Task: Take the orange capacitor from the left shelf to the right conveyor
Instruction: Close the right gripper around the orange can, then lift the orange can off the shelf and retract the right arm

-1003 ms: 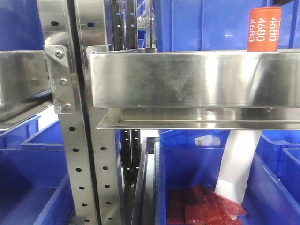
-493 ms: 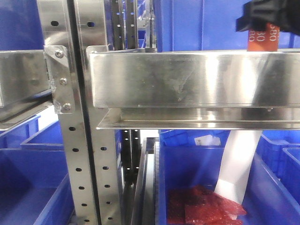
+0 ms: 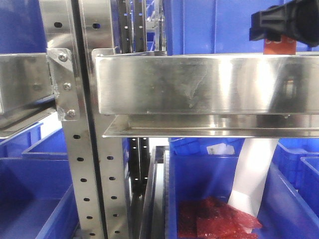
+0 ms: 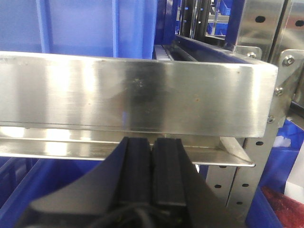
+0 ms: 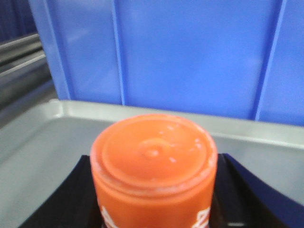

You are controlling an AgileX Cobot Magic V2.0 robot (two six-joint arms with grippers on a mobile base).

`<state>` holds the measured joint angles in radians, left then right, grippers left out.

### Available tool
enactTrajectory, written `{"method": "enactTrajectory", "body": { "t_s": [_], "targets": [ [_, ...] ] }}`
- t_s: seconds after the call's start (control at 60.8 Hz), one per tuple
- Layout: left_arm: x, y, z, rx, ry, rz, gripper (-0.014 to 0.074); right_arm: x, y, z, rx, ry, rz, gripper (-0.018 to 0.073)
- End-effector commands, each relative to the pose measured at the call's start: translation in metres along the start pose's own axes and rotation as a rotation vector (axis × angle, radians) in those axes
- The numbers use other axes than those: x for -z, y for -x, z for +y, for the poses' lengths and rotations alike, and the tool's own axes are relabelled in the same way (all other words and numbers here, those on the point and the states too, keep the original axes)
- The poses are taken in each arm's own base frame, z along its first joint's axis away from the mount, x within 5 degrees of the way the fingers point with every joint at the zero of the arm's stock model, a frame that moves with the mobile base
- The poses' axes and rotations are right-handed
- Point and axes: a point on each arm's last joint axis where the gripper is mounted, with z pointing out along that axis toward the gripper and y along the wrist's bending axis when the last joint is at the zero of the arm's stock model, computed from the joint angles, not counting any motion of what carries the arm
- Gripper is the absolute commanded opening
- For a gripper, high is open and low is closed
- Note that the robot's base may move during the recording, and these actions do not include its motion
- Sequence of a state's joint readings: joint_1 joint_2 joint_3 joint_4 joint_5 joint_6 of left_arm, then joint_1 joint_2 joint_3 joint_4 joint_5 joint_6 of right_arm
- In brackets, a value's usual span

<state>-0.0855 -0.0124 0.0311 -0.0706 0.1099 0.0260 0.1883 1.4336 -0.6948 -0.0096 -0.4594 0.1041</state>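
The orange capacitor [image 3: 279, 48] stands upright on the steel shelf [image 3: 199, 84] at the upper right; only its lower part shows below my black right gripper [image 3: 281, 25]. In the right wrist view the capacitor [image 5: 154, 156] fills the space between the two black fingers [image 5: 78, 192], which lie against its sides, so my right gripper [image 5: 154, 194] is shut on it. The capacitor rests on the grey shelf floor [image 5: 42, 137]. My left gripper [image 4: 152, 145] is shut and empty, just below the front rail of the steel shelf [image 4: 142, 95].
A blue bin wall [image 5: 190, 52] stands right behind the capacitor. Below the shelf a blue bin [image 3: 199, 184] holds red bags [image 3: 214, 221] and a white strip [image 3: 254, 174]. A perforated steel upright [image 3: 87, 149] and more blue bins [image 3: 30, 199] are at the left.
My right gripper came in from the upper right and dropped over the capacitor, covering its top and label. The capacitor stays on the shelf. The left gripper's earlier state is not shown.
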Motion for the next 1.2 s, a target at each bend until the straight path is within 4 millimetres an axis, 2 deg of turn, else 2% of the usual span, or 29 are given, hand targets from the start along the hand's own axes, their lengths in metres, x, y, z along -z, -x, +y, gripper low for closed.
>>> {"method": "enactTrajectory", "body": {
  "t_s": [0.0, 0.099, 0.247, 0.296, 0.411, 0.543, 0.691, 0.806, 0.987, 1.184],
  "targets": [
    [0.002, 0.010, 0.000, 0.005, 0.005, -0.096, -0.0127, 0.018, 0.042, 0.004, 0.016, 0.022, -0.192, 0.0164],
    [0.002, 0.010, 0.000, 0.005, 0.005, -0.096, -0.0127, 0.037, 0.056, 0.005, 0.017, 0.020, -0.195, 0.0164],
    [0.002, 0.010, 0.000, 0.005, 0.005, -0.096, -0.0127, 0.074, 0.071, 0.006, 0.028, 0.010, -0.143, 0.0164],
    [0.002, 0.010, 0.000, 0.005, 0.005, -0.096, -0.0127, 0.092, 0.075, 0.006, 0.031, 0.004, -0.110, 0.0164],
    [0.002, 0.010, 0.000, 0.005, 0.005, -0.096, -0.0127, 0.125, 0.081, 0.007, 0.040, -0.005, -0.074, 0.0164],
    [0.002, 0.010, 0.000, 0.005, 0.005, -0.096, -0.0127, 0.160, 0.082, 0.007, 0.082, -0.008, -0.111, 0.0164],
    [0.002, 0.010, 0.000, 0.005, 0.005, -0.096, -0.0127, 0.197, 0.072, 0.006, 0.153, -0.010, -0.199, 0.0164],
    [0.002, 0.010, 0.000, 0.005, 0.005, -0.096, -0.0127, 0.222, 0.057, 0.005, 0.164, -0.011, -0.262, 0.0164],
    [0.002, 0.010, 0.000, 0.005, 0.005, -0.096, -0.0127, 0.252, 0.037, 0.003, 0.163, -0.011, -0.336, 0.0164],
    [0.002, 0.010, 0.000, 0.005, 0.005, -0.096, -0.0127, 0.274, 0.031, 0.003, 0.162, -0.012, -0.378, 0.0164]
  ]
}}
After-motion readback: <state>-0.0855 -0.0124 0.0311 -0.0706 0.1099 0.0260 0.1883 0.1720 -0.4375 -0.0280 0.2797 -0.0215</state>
